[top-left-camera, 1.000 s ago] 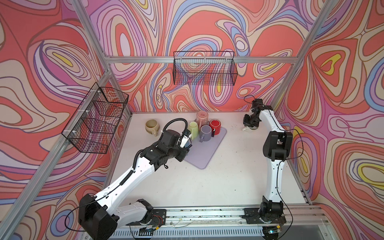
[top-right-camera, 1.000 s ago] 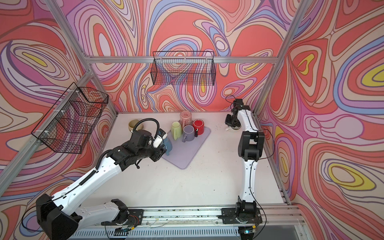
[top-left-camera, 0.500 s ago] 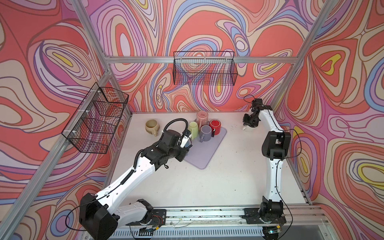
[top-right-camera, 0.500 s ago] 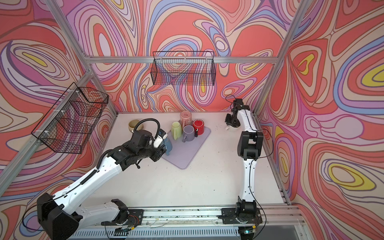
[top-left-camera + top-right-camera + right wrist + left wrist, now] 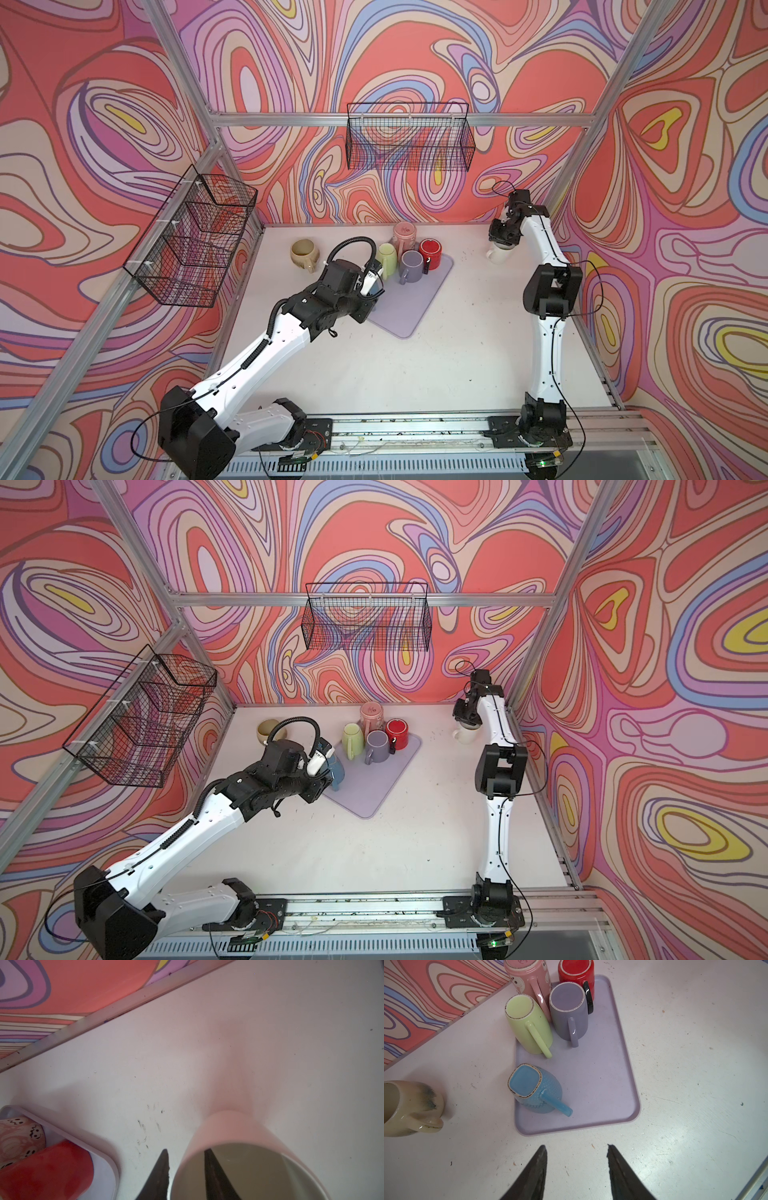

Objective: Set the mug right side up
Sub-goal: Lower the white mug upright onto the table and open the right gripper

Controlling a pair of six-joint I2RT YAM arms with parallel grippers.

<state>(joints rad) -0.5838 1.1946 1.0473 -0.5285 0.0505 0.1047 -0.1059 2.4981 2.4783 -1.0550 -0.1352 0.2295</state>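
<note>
Your right tool [image 5: 185, 1150] straddled the upright white mug [image 5: 228, 1126] rim, jaws apart, seemingly releasing; next, lift straight out.

Both top views looked steeply down from the front over the whole table [image 5: 457, 365]; both close wrist views shared the tray [image 5: 602, 1084].

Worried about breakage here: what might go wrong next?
1. The right gripper straddles the white mug at its rim, one jaw inside; withdrawing askew may tip it.
2. The blue mug stands inverted at the edge of the tray, near the green mug; the open left gripper may knock either.
</note>
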